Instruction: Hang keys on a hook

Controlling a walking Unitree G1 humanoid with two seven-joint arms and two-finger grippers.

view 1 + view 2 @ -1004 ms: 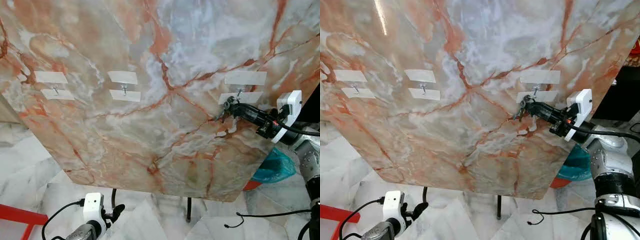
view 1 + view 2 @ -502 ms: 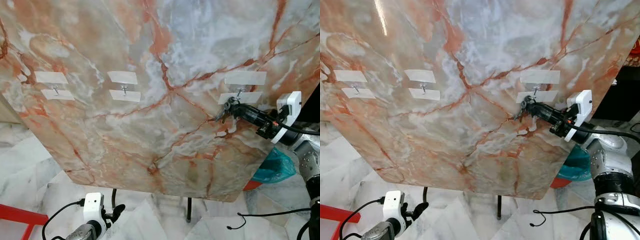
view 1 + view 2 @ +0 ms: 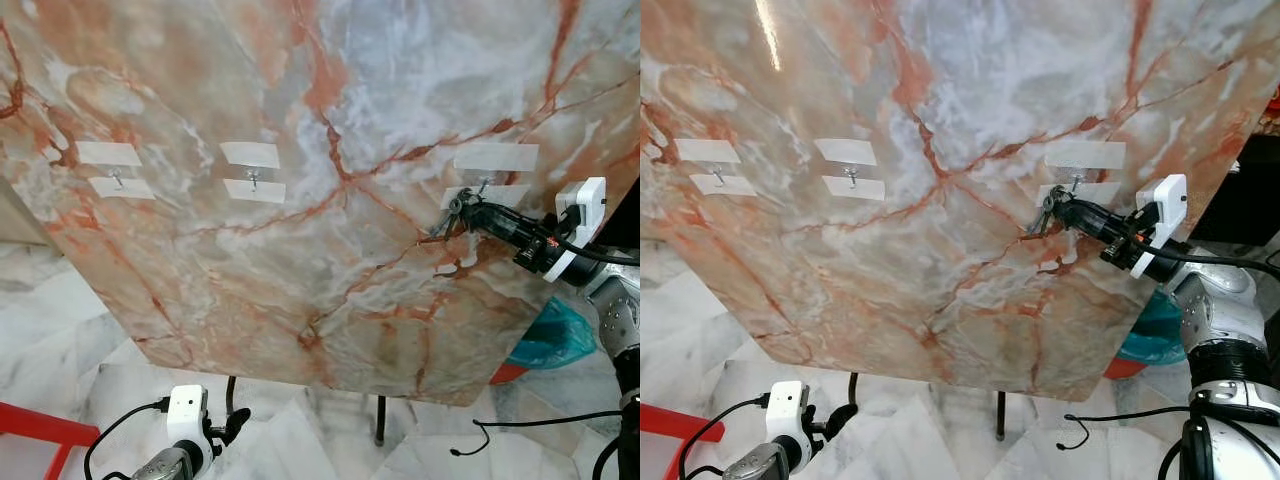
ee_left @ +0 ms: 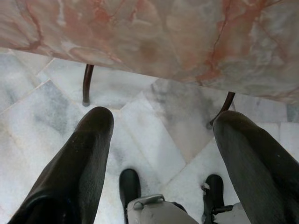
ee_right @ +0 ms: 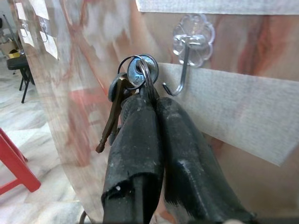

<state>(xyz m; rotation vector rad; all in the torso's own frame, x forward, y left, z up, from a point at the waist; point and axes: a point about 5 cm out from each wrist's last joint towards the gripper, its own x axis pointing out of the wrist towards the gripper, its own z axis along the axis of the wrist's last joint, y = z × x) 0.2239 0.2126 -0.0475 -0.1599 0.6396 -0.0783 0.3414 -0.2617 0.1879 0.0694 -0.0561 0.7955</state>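
Note:
My right gripper [image 3: 462,210] is shut on a bunch of keys [image 5: 126,91] and holds it against the pink marble board [image 3: 330,260]. The key ring [image 5: 135,70] sits just beside the tip of the clear plastic hook [image 5: 184,56], at about its level and apart from it. That hook [image 3: 482,184] is the rightmost of three, fixed between two strips of white tape. Two bare hooks [image 3: 252,180] [image 3: 117,179] stand further left. My left gripper [image 4: 159,140] hangs low over the floor, open and empty.
The board stands tilted on thin dark legs [image 3: 379,420] over a white marble floor. A red frame [image 3: 35,430] lies at the lower left. A teal bag [image 3: 555,335] and a black cable [image 3: 520,425] lie near my right arm.
The view has shifted slightly. My right gripper has edged the keys up, closer to the right hook. The left arm has not moved.

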